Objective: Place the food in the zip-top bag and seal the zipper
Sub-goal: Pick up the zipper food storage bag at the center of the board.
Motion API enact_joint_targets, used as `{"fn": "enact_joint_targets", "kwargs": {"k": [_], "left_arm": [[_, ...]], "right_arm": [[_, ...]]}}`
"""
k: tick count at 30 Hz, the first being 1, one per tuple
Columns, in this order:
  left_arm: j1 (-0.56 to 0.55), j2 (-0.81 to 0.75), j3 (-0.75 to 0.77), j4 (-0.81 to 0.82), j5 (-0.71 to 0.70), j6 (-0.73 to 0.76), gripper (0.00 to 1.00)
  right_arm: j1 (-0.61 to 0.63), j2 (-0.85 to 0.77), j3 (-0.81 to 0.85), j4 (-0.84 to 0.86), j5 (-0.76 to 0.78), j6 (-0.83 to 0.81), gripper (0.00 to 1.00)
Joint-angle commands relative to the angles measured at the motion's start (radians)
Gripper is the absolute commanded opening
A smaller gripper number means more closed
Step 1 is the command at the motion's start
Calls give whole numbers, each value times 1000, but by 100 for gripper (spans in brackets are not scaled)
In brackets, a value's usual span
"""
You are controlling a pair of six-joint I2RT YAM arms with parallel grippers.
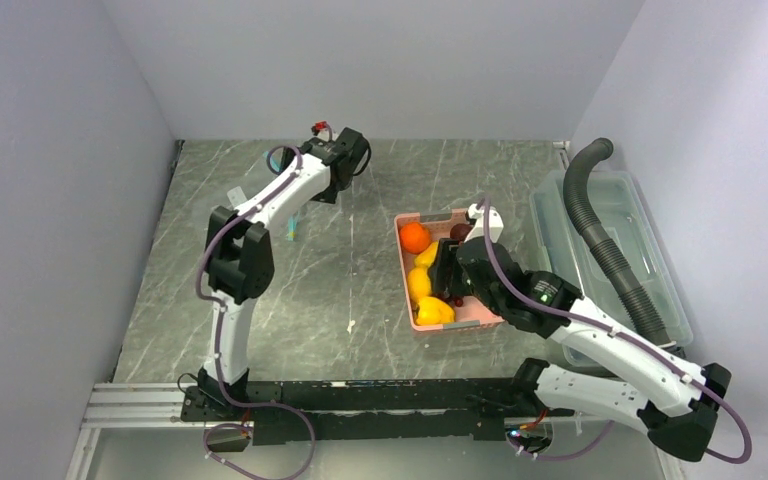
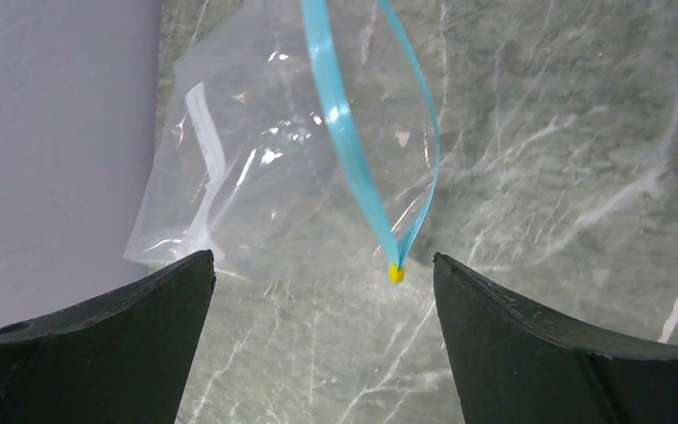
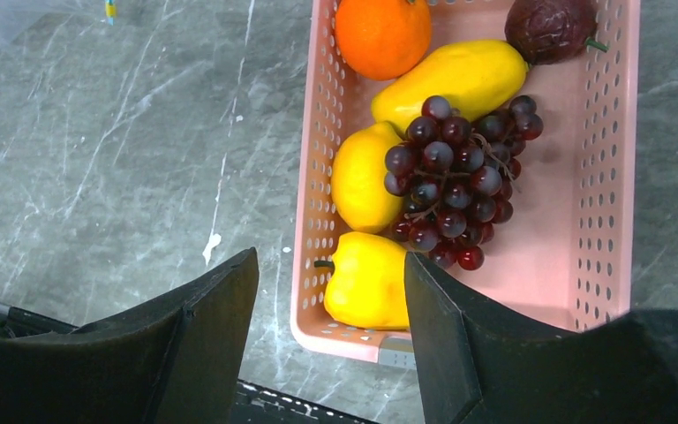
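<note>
The pink basket [image 3: 602, 177], mid-frame, walls in the food [image 3: 450, 181]; a clear bin [image 1: 650, 255] and grey hose [image 1: 600, 230] crowd its right side. The right gripper [image 3: 328, 261] hangs spread over its lower-left rim; upper left, the left gripper [image 2: 322, 353] gapes clear of the zip-top bag [image 2: 247, 177], its zipper [image 2: 344, 132] parted

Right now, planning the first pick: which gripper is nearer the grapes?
Right. The right gripper hovers above the basket holding the grapes; the left gripper is across the table, over the bag.

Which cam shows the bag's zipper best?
Left wrist. The zipper runs down from the top edge, its two teal tracks parted into a loop that meets at a yellow end tab. Top external shows only a tiny teal sliver beside the left arm. Right wrist catches just the tab end at its top-left edge.
</note>
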State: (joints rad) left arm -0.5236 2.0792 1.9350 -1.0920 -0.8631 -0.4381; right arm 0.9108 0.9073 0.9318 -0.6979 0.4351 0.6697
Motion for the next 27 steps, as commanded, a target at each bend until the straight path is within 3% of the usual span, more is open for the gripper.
{"fn": "enact_joint_targets", "kwargs": {"k": [1,8,22,27], "left_arm": [[28,88,121,-56,-67,14,98],[57,219,249,-111,-128,19,98],[92,289,249,-55,-228,80,96],[104,301,227,-32,-267,94,90]], "right_arm": [[3,-42,-4,-13,-7,-28,65],[3,-85,0,-20,-25,-48,66],[3,-125,-2,-21,-49,-65,66],[3,-130,-7,-20,-43,-61,67]]}}
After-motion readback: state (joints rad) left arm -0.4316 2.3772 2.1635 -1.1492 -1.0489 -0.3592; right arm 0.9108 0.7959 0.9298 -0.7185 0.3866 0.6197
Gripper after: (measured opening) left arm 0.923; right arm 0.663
